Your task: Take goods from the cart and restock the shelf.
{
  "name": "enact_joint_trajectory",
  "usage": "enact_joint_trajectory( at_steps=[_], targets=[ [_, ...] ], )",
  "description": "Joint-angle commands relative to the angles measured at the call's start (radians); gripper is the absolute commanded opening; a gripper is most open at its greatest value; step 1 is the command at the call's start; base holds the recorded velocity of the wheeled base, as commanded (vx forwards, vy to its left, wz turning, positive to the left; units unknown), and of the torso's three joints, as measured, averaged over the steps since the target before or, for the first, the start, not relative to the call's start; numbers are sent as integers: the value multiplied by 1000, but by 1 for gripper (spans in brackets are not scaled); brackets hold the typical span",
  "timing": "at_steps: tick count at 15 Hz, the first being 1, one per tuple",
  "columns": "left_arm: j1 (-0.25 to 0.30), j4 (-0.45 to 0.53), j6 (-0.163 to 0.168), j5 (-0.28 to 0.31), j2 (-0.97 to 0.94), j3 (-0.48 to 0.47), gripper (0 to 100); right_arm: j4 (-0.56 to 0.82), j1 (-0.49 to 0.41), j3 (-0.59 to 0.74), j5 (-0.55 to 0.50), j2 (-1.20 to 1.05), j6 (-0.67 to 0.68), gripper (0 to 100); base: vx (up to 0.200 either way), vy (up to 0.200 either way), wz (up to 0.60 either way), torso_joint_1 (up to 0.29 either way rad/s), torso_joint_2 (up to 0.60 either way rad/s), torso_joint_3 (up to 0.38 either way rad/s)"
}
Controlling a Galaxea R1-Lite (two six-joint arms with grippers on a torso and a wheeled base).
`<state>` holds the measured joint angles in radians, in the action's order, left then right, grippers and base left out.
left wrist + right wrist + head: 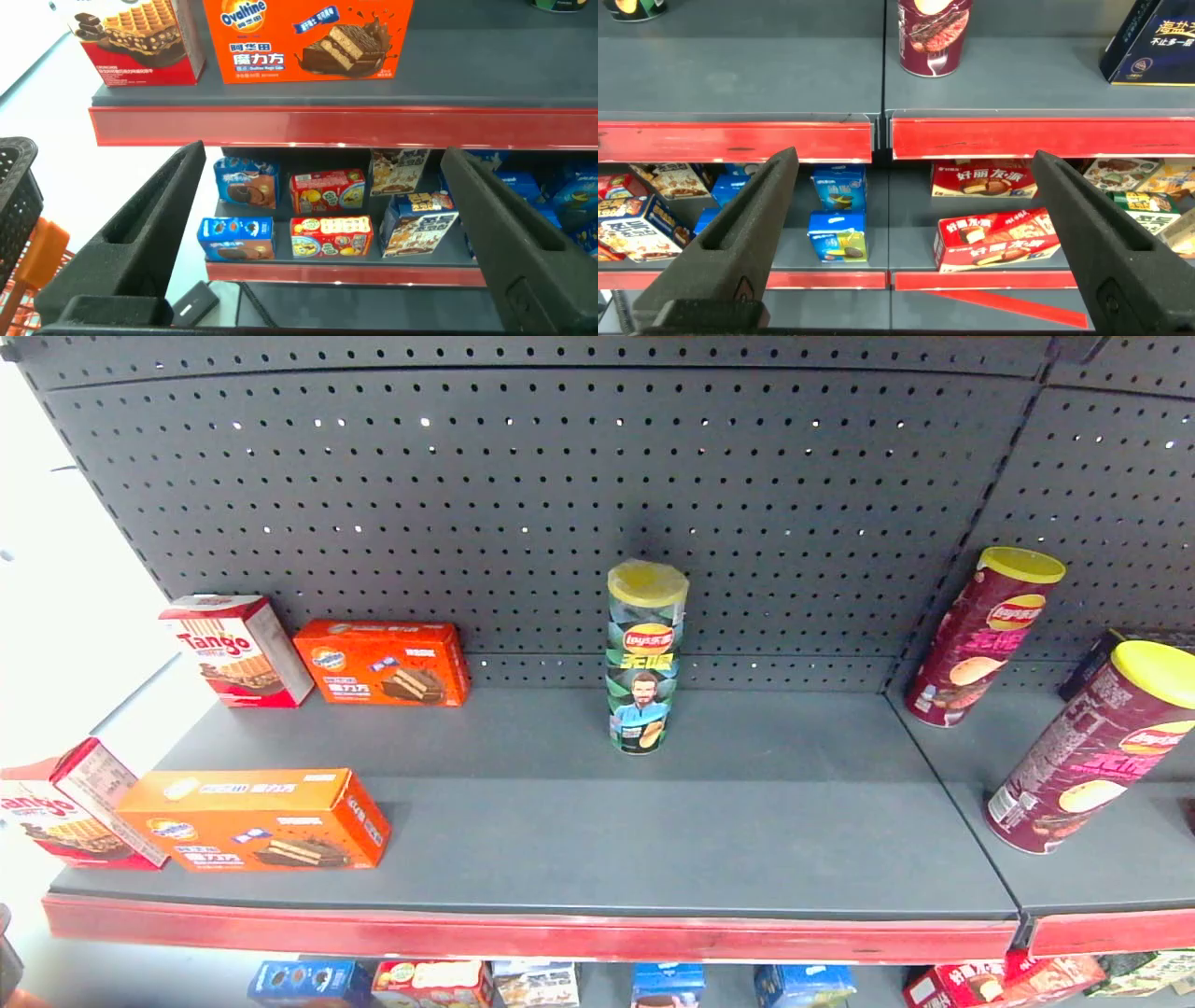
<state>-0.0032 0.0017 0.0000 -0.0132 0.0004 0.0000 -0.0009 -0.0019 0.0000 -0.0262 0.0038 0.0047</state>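
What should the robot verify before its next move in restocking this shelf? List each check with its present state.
1. Left gripper open and empty: ok.
2. Right gripper open and empty: ok.
3. Goods in hand for the shelf: not ok, neither gripper holds anything.
4. Free room on the shelf: ok, a bare stretch lies between the front orange box and the green can.
5. Green can upright, clear of that stretch: ok.
6. Cart's goods within reach: cannot tell; a black mesh basket edge shows by the left gripper, contents hidden.
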Motion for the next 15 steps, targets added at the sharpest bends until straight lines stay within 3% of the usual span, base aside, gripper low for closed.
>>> enact_joint_trajectory(
  at_steps=[1, 10, 15],
  targets=[
    [0, 0, 0, -1, 0, 0, 100, -1, 0, 0, 0, 1, 0, 100, 0, 0, 0, 0, 0, 0],
    [0, 0, -2, 1, 0, 0, 100, 1, 0, 0, 3, 1, -3, 100, 0, 0, 0, 0, 0, 0],
    [0, 0, -2, 2, 0, 0, 100, 1, 0, 0, 3, 1, -5, 100, 0, 0, 600, -2, 1, 4]
  ],
)
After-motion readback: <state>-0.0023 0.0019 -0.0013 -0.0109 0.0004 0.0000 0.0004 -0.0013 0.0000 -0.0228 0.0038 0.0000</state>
